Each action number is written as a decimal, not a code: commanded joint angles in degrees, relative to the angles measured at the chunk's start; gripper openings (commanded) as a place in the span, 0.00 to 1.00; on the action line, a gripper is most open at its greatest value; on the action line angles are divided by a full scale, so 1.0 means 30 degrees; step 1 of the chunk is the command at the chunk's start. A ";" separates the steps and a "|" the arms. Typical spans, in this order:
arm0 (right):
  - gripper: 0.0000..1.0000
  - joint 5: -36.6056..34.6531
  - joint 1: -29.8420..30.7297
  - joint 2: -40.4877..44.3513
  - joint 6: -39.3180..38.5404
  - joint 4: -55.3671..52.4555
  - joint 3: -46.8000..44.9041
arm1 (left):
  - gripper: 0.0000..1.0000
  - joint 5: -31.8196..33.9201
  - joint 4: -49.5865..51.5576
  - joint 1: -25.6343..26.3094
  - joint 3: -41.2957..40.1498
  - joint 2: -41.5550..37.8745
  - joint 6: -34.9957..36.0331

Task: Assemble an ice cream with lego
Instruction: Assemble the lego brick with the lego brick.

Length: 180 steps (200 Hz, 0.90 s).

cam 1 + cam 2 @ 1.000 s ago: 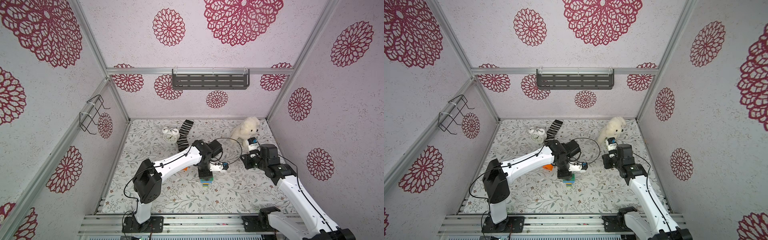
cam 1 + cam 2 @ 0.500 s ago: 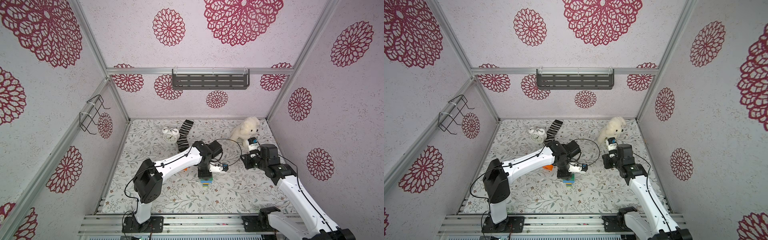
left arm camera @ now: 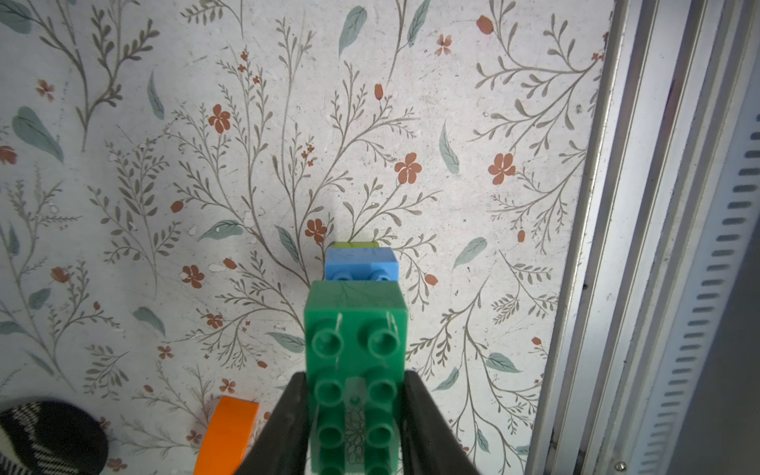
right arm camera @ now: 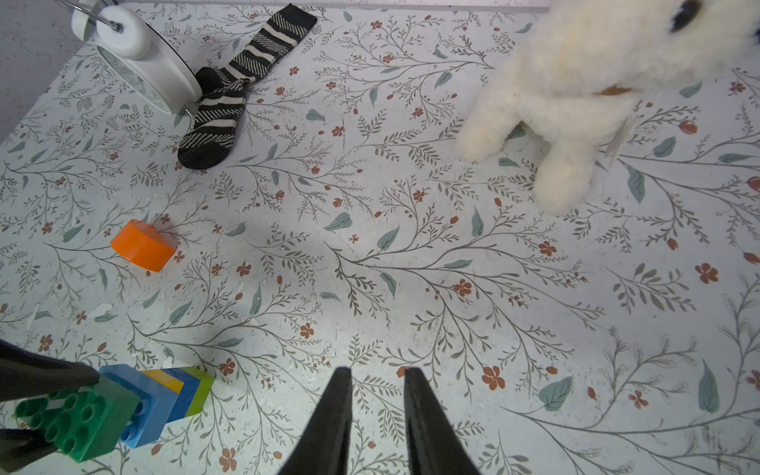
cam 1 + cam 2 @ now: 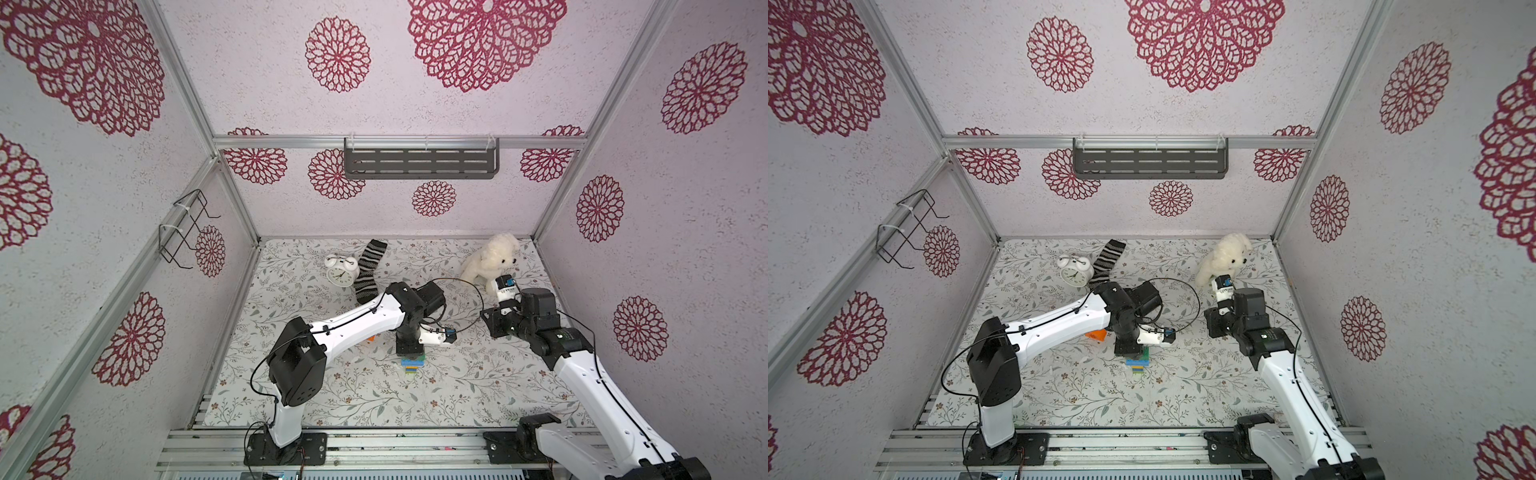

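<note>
The stack of green, blue, yellow and lime plastic bricks point(image 5: 412, 365) stands upright on the floral mat point(image 5: 478, 386), lime end down, its green top clamped in the left gripper point(image 3: 354, 376), while the right gripper point(image 4: 377, 372) is narrowly parted and empty.

We see our left gripper point(image 5: 1132, 352) planted on the ice cream point(image 5: 1137, 364); the orange brick point(image 5: 1096, 334) lies loose at its ten o'clock, the right gripper point(image 5: 1212, 325) hangs well apart at two o'clock.
</note>
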<state>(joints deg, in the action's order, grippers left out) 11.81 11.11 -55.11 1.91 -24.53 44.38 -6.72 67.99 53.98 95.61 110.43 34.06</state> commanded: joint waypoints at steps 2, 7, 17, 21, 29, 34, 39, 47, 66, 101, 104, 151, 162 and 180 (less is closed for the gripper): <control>0.26 0.0093 -0.0102 0.0175 -0.0345 0.0121 -0.0093 | 0.21 -0.0045 -0.0279 0.0202 -0.0171 0.0499 0.0138; 0.26 0.0099 -0.0119 0.0149 -0.0359 0.0121 -0.0096 | 0.21 -0.0102 -0.0294 0.0233 -0.0172 0.0511 0.0104; 0.26 0.0082 -0.0102 0.0141 -0.0357 0.0121 -0.0090 | 0.21 -0.0158 -0.0334 0.0232 -0.0199 0.0498 0.0052; 0.26 0.0104 -0.0114 0.0133 -0.0347 0.0121 -0.0088 | 0.21 -0.0209 -0.0338 0.0236 -0.0210 0.0509 0.0035; 0.26 0.0113 -0.0104 0.0120 -0.0345 0.0121 -0.0102 | 0.21 -0.0240 -0.0365 0.0256 -0.0222 0.0497 -0.0015; 0.26 0.0121 -0.0118 0.0132 -0.0345 0.0121 -0.0111 | 0.21 -0.0264 -0.0367 0.0260 -0.0232 0.0513 -0.0041; 0.26 0.0122 -0.0107 0.0133 -0.0345 0.0121 -0.0112 | 0.21 -0.0298 -0.0367 0.0297 -0.0245 0.0513 -0.0061; 0.26 0.0149 -0.0106 0.0124 -0.0345 0.0121 -0.0100 | 0.21 -0.0262 -0.0389 0.0313 -0.0287 0.0513 -0.0083; 0.26 0.0145 -0.0129 0.0123 -0.0345 0.0136 -0.0117 | 0.21 -0.0140 -0.0426 0.0322 -0.0439 0.0513 -0.0105; 0.27 0.0171 -0.0107 0.0097 -0.0359 0.0151 -0.0174 | 0.21 -0.0187 -0.0514 0.0348 -0.0553 0.0506 -0.0163; 0.27 0.0183 -0.0109 0.0098 -0.0350 0.0151 -0.0174 | 0.21 -0.0139 -0.0514 0.0348 -0.0578 0.0505 -0.0182; 0.26 0.0252 -0.0116 0.0101 -0.0345 0.0180 -0.0156 | 0.21 -0.0016 -0.0572 0.0356 -0.0582 0.0498 -0.0218; 0.26 0.0261 -0.0107 0.0110 -0.0345 0.0149 -0.0174 | 0.21 0.0043 -0.0594 0.0348 -0.0611 0.0497 -0.0226; 0.26 0.0270 -0.0116 0.0136 -0.0323 0.0165 -0.0169 | 0.21 0.0115 -0.0601 0.0355 -0.0615 0.0513 -0.0255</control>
<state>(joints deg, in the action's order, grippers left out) 12.08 11.11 -55.11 1.91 -24.53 44.38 -6.76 66.89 54.30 94.28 111.13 33.63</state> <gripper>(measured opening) 0.264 0.350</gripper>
